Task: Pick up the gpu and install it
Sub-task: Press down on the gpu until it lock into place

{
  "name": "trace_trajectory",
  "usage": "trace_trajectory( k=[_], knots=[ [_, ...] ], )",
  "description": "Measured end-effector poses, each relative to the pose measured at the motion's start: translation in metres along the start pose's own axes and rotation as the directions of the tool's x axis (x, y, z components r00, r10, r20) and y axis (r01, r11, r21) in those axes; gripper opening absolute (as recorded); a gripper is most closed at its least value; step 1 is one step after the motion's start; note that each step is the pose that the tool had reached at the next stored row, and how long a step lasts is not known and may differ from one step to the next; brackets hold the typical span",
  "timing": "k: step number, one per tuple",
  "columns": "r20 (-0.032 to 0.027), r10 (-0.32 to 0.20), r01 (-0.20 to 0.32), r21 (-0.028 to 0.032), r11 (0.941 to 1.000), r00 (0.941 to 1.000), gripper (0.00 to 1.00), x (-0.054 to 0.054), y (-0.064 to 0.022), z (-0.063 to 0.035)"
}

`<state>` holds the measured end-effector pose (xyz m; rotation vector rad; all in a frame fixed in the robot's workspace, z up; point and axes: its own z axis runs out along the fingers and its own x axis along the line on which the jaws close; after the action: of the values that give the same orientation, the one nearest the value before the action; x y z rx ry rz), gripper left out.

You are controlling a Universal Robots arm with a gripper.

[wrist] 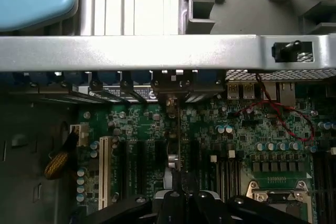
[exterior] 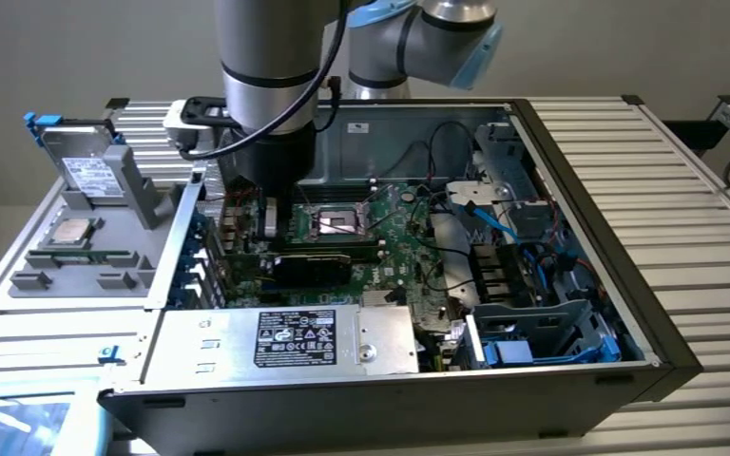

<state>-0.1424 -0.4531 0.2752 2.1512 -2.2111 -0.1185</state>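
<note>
Exterior view: the arm reached straight down into the open computer case [exterior: 593, 313], which lay on its side on the slatted desk [exterior: 682, 161] so that the motherboard [exterior: 391, 237] faced up and the slots could be reached from above. The gripper [exterior: 267, 195] sat low over the board's slot area, towards the case wall nearest the exterior view's left. Just below it, the gpu [exterior: 312, 266] showed as a dark, flat card standing on edge across the board, beside the CPU socket [exterior: 339, 223]. Whether the fingers were closed on the card could not be told from here. A grey fixture tray [exterior: 80, 271] outside the case, at the desk's edge on the exterior view's left, carried a hard drive [exterior: 86, 176] propped upright, presumably so parts could be taken from above.

Wrist view: the camera looked along the gripper [wrist: 178, 195] onto the board. The gpu [wrist: 179, 145] appeared edge-on as a thin line running from between the dark fingers [wrist: 202, 200] to the rear slot openings, where its metal bracket [wrist: 171, 81] met the case's back wall [wrist: 131, 51]. The fingers looked closed on the card's top edge, holding it vertical over an expansion slot [wrist: 140, 169]. By my judgement the card was at or in its slot, though how fully it was seated was not visible.
</note>
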Motion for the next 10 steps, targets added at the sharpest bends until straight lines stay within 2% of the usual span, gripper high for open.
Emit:
trace_trajectory(
  k=[5,6,10],
  knots=[
    [0.0001,0.0,0.0,-0.0008,1.0,1.0,0.12,0.0,-0.0229,-0.0021],
    [0.0,0.0,0.0,-0.0015,1.0,1.0,0.12,-0.001,-0.0319,-0.0029],
    [-0.0001,0.0,0.0,-0.0036,1.0,1.0,0.12,-0.001,-0.0501,-0.0047]
  ],
)
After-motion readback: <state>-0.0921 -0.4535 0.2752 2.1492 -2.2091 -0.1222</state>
